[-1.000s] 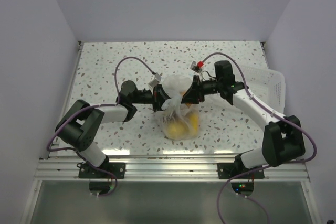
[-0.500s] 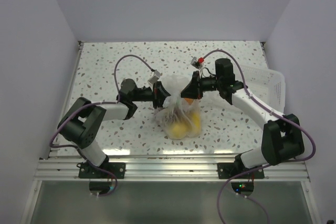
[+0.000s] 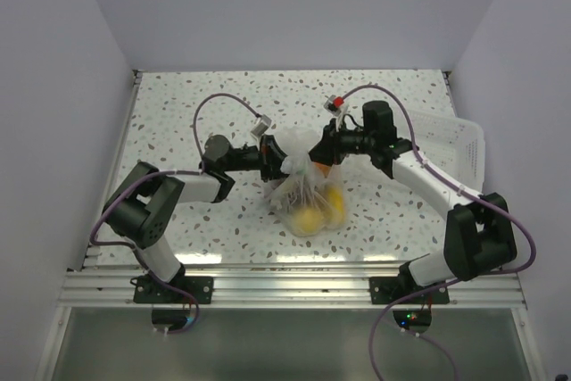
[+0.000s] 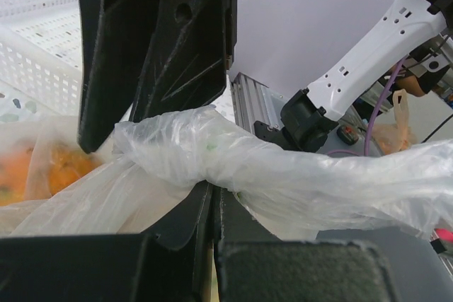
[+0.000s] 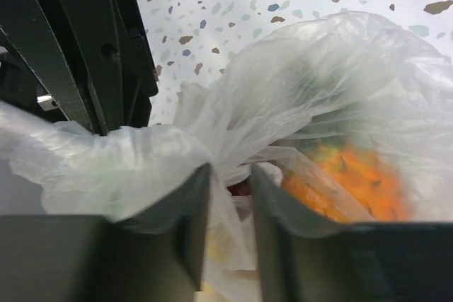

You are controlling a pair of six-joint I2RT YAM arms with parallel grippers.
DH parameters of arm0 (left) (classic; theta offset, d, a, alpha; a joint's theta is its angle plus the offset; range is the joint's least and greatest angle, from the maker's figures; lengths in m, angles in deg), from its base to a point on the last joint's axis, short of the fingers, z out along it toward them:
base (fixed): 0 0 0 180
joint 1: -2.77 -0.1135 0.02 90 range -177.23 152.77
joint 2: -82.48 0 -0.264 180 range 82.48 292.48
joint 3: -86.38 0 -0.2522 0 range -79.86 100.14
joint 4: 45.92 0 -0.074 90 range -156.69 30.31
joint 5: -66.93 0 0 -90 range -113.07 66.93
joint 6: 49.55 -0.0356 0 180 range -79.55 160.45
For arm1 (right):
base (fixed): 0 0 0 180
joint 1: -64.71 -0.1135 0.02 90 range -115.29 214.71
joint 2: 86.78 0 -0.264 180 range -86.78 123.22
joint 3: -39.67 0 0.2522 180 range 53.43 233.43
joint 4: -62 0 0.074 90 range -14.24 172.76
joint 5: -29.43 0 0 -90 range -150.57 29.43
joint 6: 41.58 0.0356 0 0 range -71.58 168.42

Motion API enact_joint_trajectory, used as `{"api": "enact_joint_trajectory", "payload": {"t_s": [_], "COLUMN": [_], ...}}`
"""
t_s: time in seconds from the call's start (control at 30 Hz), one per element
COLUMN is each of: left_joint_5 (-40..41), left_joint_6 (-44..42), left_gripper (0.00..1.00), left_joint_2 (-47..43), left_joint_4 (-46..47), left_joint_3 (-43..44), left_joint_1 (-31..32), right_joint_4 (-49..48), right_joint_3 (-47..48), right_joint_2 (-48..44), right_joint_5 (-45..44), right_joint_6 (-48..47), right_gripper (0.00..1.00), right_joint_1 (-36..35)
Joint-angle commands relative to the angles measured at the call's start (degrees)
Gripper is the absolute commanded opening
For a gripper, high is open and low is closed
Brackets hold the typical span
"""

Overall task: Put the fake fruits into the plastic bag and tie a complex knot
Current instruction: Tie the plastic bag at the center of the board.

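From above, at centre: plastic bag [image 3: 308,195] with yellow fake fruits [image 3: 314,217] inside, left gripper [image 3: 278,160] and right gripper [image 3: 319,156] meeting at its neck. Left wrist, lower centre: fingers [image 4: 185,221] pressed together, pinching bag film. Right wrist, bottom: fingers [image 5: 180,231] narrowly parted around film; actual grip impossible to tell.

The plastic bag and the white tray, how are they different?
The plastic bag is clear and crinkly; the white tray is stiff, with rows of little holes. The plastic bag holds the fake fruits; no fruit shows in the white tray. The plastic bag sits mid-table, its neck pinched by the left tool; the white tray sits at the right edge. Both are containers.
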Motion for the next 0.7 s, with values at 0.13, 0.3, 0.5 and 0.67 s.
{"api": "enact_joint_trajectory", "payload": {"t_s": [0.13, 0.3, 0.5, 0.67], "left_joint_5": [1.16, 2.21, 3.62, 4.76], "left_joint_6": [-3.23, -7.01, -9.21, -8.16], "left_gripper": [0.00, 0.00, 0.00, 0.00], "left_joint_2": [-2.28, -2.90, -1.32, 0.26], "left_joint_4": [2.75, -2.96, -4.82, -3.85], "left_joint_3": [-0.68, -1.29, -0.77, 0.64], "left_joint_1": [-0.26, -0.43, 0.27, 0.62], "right_joint_4": [6.89, 19.02, 21.67, 18.59], "right_joint_3": [3.84, 6.22, 4.99, 4.20], "right_joint_2": [-1.41, -0.98, -0.71, -0.98], "right_joint_5": [4.05, 17.20, 23.83, 24.02], "right_joint_6": [-3.79, -14.60, -16.71, -14.95], "right_gripper": [0.43, 0.17, 0.18, 0.23], "right_joint_1": [1.80, 3.31, -1.08, -3.28]}}
